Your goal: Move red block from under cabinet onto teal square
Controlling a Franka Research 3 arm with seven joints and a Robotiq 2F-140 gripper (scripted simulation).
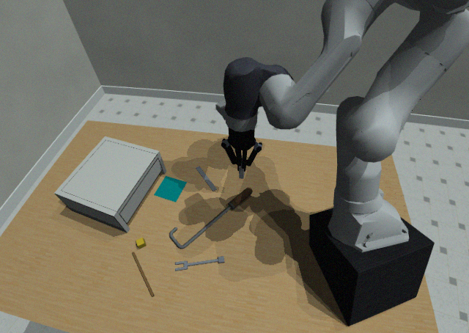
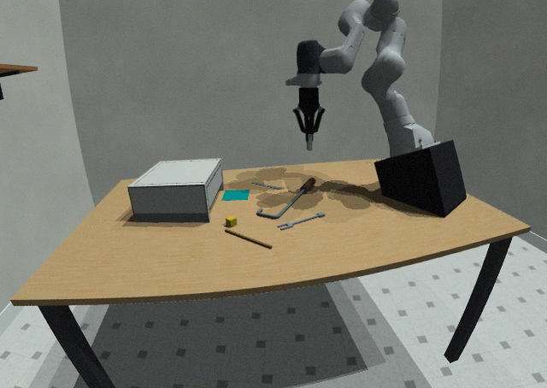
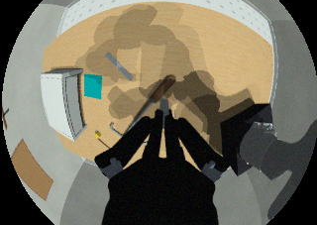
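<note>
The grey cabinet [image 1: 109, 181] stands at the left of the table, also in the exterior view [image 2: 176, 191] and the wrist view [image 3: 62, 105]. The red block is hidden from every view. The teal square [image 1: 170, 188] lies flat just right of the cabinet, and shows in the exterior view [image 2: 236, 194] and the wrist view [image 3: 93, 86]. My gripper [image 1: 241, 173] [image 2: 309, 145] is shut and empty, pointing down, high above the table. It hangs above the brown handle of the hook tool [image 1: 213, 221], which lies right of the teal square [image 2: 287, 200].
A flat grey bar [image 1: 206, 178] lies between the square and the gripper. A small yellow cube [image 1: 140, 242], a thin wooden stick [image 1: 142, 273] and a grey forked tool [image 1: 199, 262] lie nearer the front. The black robot base [image 1: 369, 261] stands at the right.
</note>
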